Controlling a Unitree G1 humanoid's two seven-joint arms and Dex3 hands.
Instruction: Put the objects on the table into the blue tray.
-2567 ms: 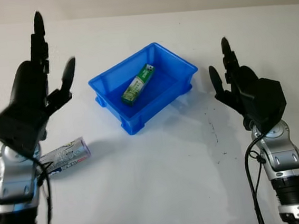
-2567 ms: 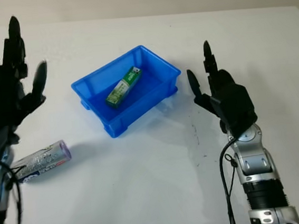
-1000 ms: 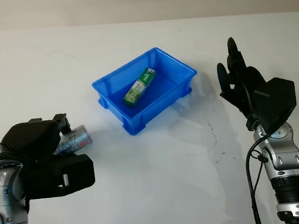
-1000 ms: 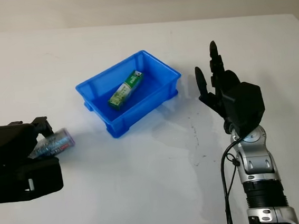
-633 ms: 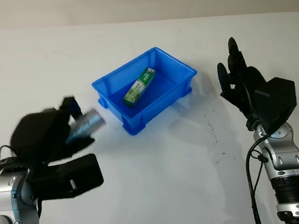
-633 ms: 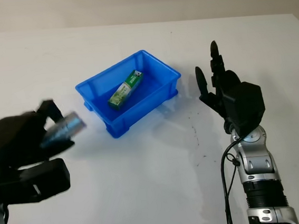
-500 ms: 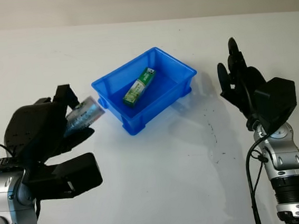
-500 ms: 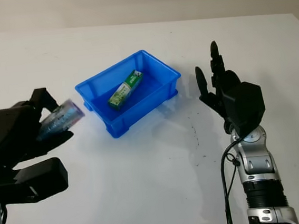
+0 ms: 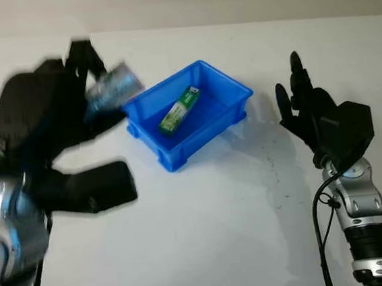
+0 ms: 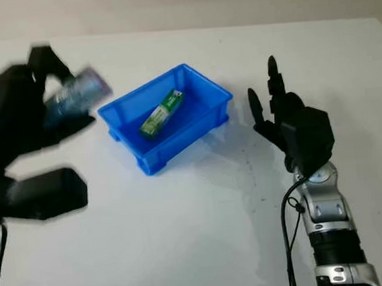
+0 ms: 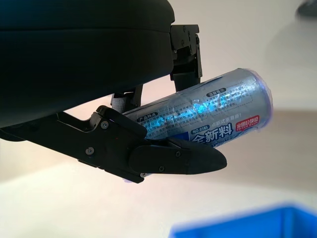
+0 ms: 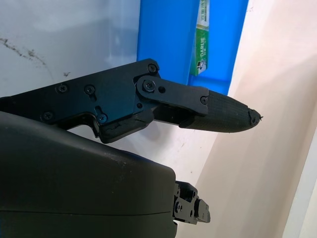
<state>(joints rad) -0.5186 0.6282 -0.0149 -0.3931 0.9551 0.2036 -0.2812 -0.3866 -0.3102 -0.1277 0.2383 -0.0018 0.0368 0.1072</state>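
Observation:
My left hand (image 9: pixel 82 103) is raised at the left, shut on a silver can (image 9: pixel 112 88) with blue print; the can (image 11: pixel 198 116) pokes out between the fingers. It hangs in the air just left of the blue tray (image 9: pixel 225 112). A green carton (image 9: pixel 178 109) lies inside the tray. My right hand (image 9: pixel 310 114) is open, held upright to the right of the tray. The right wrist view catches the tray (image 12: pixel 168 34) and the green carton (image 12: pixel 202 39) past a black finger.
The white table (image 9: pixel 213 235) spreads around the tray, with small dark specks (image 9: pixel 272 165) between the tray and my right arm. A pale wall runs along the far edge of the table.
My left hand closed on the silver can, lifted it off the table and carried it up and toward the tray's left rim. The right hand stayed where it was.

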